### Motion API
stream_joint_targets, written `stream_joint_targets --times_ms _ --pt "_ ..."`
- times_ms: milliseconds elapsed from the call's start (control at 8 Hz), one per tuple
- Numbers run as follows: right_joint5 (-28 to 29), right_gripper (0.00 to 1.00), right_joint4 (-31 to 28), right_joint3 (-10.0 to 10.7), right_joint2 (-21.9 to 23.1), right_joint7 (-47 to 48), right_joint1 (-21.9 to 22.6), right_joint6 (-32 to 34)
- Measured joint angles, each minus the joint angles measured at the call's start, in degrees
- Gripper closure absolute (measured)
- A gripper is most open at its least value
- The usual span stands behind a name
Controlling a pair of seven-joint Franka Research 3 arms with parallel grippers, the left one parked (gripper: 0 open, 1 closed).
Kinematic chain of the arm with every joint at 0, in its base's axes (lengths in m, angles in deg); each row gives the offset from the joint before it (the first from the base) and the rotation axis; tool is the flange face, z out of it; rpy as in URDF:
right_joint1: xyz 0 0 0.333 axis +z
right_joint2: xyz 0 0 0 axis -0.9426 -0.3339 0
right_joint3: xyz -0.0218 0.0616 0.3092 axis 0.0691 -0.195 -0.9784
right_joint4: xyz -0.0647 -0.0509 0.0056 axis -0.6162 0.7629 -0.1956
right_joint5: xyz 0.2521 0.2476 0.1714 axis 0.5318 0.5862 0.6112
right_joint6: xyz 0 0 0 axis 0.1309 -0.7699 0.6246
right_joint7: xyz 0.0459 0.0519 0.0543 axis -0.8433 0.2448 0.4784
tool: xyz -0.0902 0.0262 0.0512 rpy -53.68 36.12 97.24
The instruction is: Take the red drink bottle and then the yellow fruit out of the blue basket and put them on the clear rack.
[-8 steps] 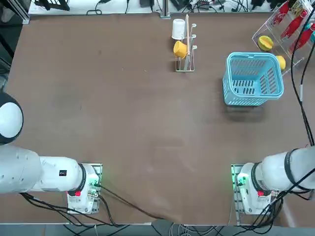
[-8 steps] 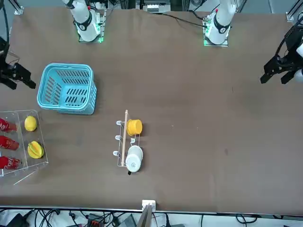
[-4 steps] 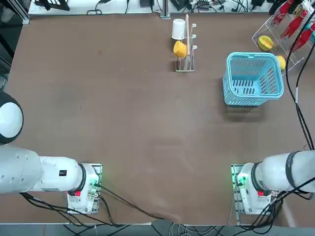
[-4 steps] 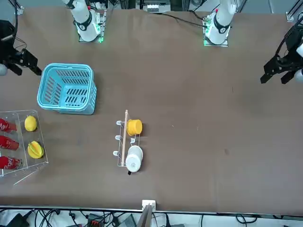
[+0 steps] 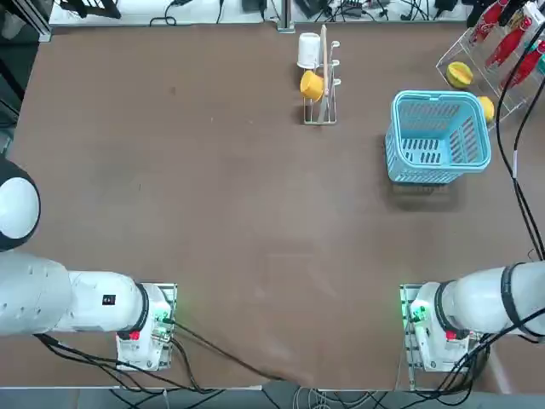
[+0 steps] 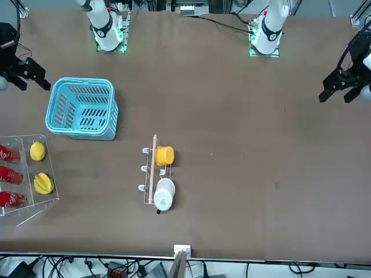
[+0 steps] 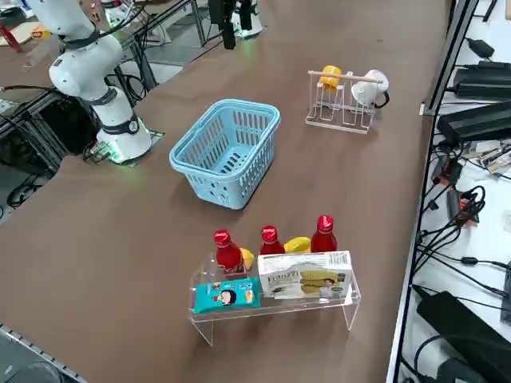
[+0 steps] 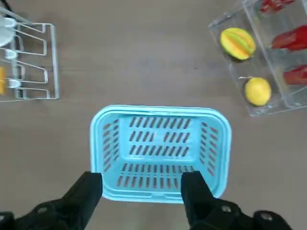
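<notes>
The right gripper waits wide open and holding nothing, presumably because the plain yellow lemon already sits on the clear acrylic rack, leaving the light-blue slatted basket empty.

Light-blue plastic basket — slatted, smooth

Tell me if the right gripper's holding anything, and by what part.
Nothing is held; the right gripper is open, up above the blue basket.
</notes>
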Motion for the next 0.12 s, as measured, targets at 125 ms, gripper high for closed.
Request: stream_joint_targets --times_ms 125 --pt "1.2 0.0 0.0 0.3 0.0 0.0 0.0 0.0"
